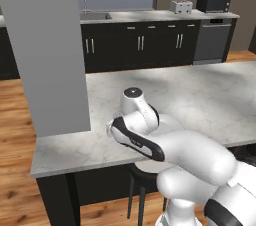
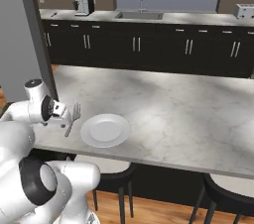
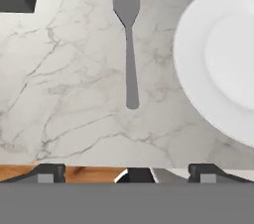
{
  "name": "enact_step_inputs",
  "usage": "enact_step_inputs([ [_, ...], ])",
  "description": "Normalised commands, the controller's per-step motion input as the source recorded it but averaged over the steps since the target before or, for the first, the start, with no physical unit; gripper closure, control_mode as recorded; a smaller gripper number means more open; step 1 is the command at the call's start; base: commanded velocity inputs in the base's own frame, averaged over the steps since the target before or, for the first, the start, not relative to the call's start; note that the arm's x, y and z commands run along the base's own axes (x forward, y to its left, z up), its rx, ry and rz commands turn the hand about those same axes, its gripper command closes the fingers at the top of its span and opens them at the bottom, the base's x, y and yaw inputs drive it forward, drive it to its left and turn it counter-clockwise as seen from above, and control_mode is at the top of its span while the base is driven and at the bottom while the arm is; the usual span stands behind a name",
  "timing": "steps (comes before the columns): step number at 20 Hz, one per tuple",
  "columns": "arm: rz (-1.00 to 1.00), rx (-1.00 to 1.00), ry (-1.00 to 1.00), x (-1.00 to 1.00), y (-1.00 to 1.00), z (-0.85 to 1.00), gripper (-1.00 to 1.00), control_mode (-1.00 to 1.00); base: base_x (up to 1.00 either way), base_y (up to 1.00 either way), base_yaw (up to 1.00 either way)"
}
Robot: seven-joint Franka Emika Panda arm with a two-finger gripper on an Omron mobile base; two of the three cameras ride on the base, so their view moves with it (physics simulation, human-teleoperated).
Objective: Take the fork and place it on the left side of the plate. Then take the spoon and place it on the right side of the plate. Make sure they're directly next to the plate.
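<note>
The silver-grey fork [image 3: 129, 39] lies flat on the marble counter, tines pointing away from the counter's front edge, handle end toward my fingers. It rests just left of the white plate [image 3: 191, 69], with a narrow strip of marble between them. From the right base view the fork [image 2: 73, 116] sits beside the plate [image 2: 89, 136] near the counter's front left corner. My gripper [image 3: 126, 174] hovers above the counter's front edge, open, with nothing between its fingertips [image 3: 49, 173]. The hand [image 2: 55, 111] is in line with the fork, just short of its handle end. The spoon is out of view.
A grey pillar [image 2: 17, 44] rises at the counter's left end, close to the fork. Dark stools [image 2: 221, 188] stand under the front edge. The marble counter [image 2: 173, 114] stretches to the right. At the back wall are cabinets, a sink [image 2: 139, 15] and a toaster [image 1: 181, 6].
</note>
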Motion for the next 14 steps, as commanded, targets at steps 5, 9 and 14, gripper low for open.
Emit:
enact_step_inputs([
  [5, 0.02, 0.0, -0.14, -0.74, -0.25, 0.45, -1.0, -1.0, 0.0, 0.0, 0.0],
  [9, 0.06, 0.0, -0.13, -0.84, -0.46, 0.36, -1.0, -1.0, 0.0, 0.0, 0.0],
  [14, 0.07, 0.02, -0.06, -0.78, -0.47, 0.31, -1.0, -1.0, 0.0, 0.0, 0.0],
])
